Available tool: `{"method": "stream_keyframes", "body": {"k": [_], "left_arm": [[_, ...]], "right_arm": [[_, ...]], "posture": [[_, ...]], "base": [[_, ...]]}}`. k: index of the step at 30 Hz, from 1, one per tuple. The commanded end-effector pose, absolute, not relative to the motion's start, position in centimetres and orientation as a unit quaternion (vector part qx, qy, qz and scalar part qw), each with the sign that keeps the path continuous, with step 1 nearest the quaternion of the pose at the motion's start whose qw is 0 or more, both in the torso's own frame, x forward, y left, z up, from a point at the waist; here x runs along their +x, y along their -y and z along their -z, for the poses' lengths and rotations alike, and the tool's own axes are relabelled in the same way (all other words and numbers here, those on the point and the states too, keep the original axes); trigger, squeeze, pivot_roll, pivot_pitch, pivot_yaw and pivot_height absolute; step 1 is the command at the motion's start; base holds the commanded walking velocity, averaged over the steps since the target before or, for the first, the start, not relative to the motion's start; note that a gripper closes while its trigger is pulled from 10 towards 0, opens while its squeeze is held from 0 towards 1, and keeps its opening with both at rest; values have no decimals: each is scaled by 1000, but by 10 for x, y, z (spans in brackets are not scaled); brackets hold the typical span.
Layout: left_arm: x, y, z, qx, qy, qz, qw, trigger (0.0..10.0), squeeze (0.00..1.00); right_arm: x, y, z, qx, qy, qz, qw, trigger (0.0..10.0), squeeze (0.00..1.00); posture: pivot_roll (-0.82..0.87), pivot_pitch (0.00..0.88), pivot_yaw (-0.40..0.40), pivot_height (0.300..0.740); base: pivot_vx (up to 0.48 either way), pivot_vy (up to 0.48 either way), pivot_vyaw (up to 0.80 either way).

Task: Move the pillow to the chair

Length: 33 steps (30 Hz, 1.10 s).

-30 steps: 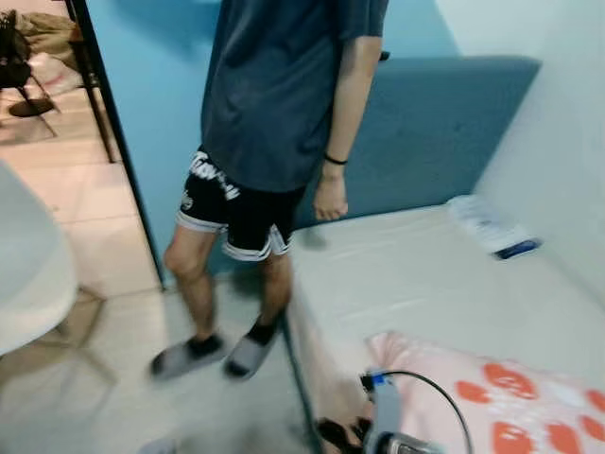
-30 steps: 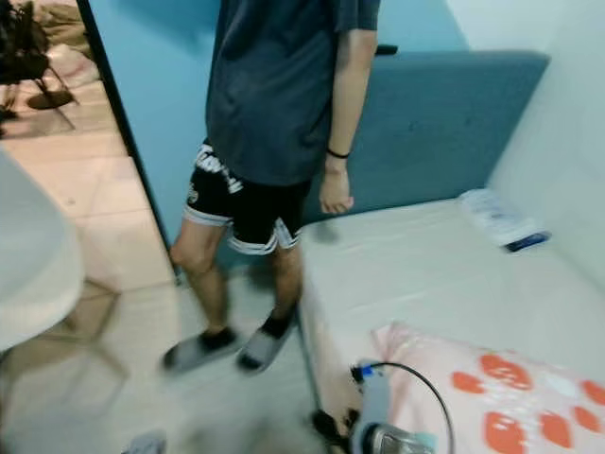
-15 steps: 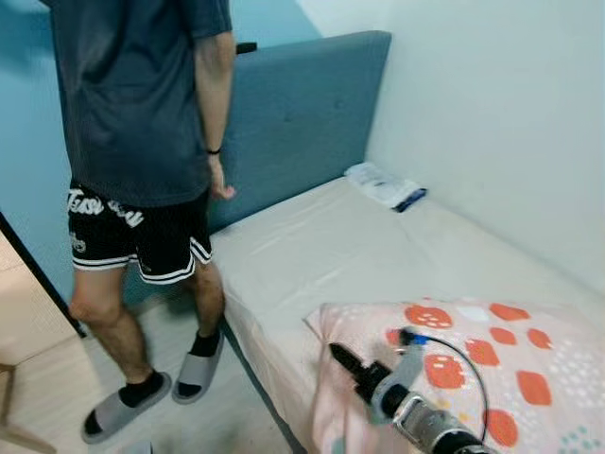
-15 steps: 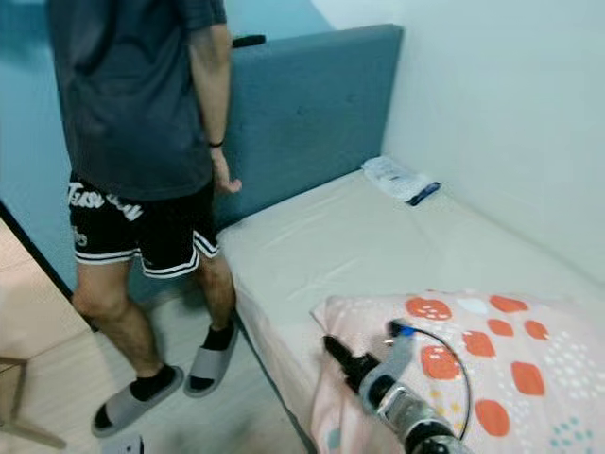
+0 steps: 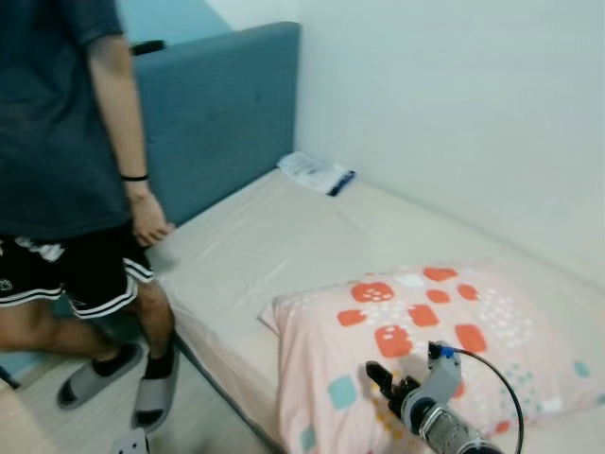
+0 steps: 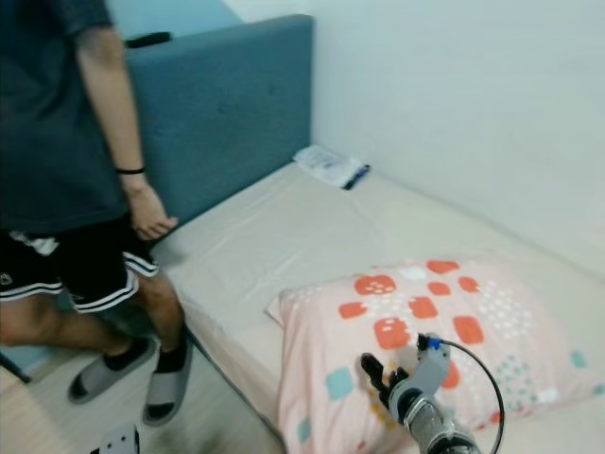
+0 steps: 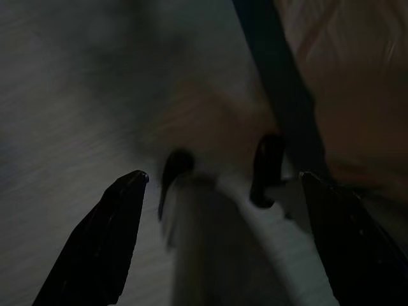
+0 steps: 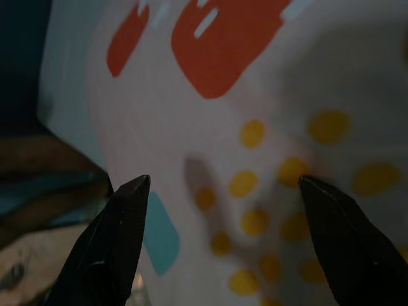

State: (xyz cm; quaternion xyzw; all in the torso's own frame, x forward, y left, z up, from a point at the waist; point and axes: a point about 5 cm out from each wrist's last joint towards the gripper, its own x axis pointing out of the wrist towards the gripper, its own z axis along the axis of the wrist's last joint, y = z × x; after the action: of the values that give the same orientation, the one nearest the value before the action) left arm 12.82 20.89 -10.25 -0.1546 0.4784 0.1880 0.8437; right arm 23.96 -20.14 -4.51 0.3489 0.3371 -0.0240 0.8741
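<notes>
pink pillow (image 5: pixel 430 340) with red, teal and yellow patches lies flat on the bed (image 5: pixel 284 236), near end, its near-left corner hanging a bit over the mattress edge. right gripper (image 6: pixel 383 376) sits low in front of that overhanging side, fingers pointed at the fabric, likely lined up for a pinch on the loose edge since that's the easiest part to grab. in the right wrist view both fingers (image 8: pixel 111 248) are spread wide with pillow cloth between and beyond them, nothing clamped, no clear contact; can't tell if the tips touch the cover. left gripper (image 7: pixel 223 242) hangs idle low by the floor, fingers wide apart, holding nothing; view is dark and blurred, something pale below it i can't identify.

a person (image 5: pixel 66 161) in dark shirt and black shorts stands at the far left by the bed side, hand (image 5: pixel 149 222) hanging next to the blue headboard (image 5: pixel 217 104), well apart from the pillow. small plastic packet (image 5: pixel 315 173) lies at the far end near the wall.

head views give the layout: pillow vs bed edge, person, wall. right wrist view adds the close-up finger spread and yellow dots on the pillow's side. judging by this, the grasp is not yet made.
</notes>
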Motion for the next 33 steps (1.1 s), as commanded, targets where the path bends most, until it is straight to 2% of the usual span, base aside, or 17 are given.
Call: {"method": "stream_keyframes", "body": {"k": [1, 33], "left_arm": [[118, -209, 106, -151, -493, -190, 836, 10000, 0], [116, -202, 108, -141, -507, -171, 833, 10000, 0]], "right_arm": [[233, 198, 50, 352, -347, 30, 869, 10000, 0], [239, 193, 47, 363, -332, 33, 870, 10000, 0]], "posture": [[-58, 29, -42, 740], [-50, 18, -35, 740]], "base": [[0, 0, -738], [0, 0, -735]]}}
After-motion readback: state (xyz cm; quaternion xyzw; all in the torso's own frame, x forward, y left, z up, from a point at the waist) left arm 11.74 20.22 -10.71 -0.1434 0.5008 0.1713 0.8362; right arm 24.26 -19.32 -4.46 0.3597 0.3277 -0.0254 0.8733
